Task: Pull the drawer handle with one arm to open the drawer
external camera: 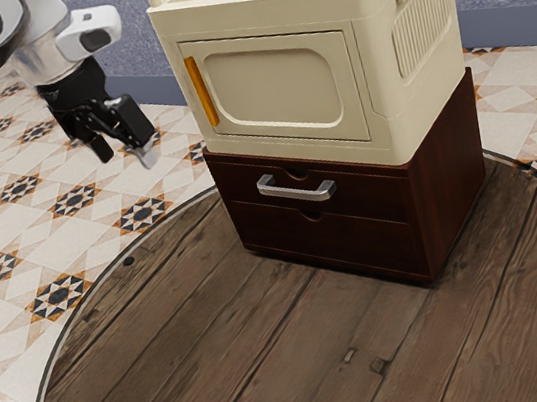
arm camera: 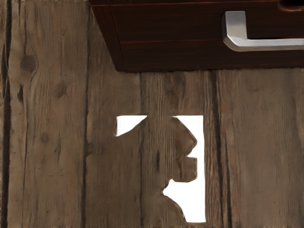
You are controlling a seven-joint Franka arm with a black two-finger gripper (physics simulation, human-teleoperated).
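The jaws of the gripper (external camera: 127,153) stand wide apart in the upper left of the exterior view, away from the silver handle (external camera: 296,193). That handle is near the middle of the frame, on the upper drawer (external camera: 369,196), shut in the dark red chest (external camera: 452,174). The cream cabinet (external camera: 389,92) sits on top, upper right of centre, and the round wooden bench (external camera: 189,344) spreads below
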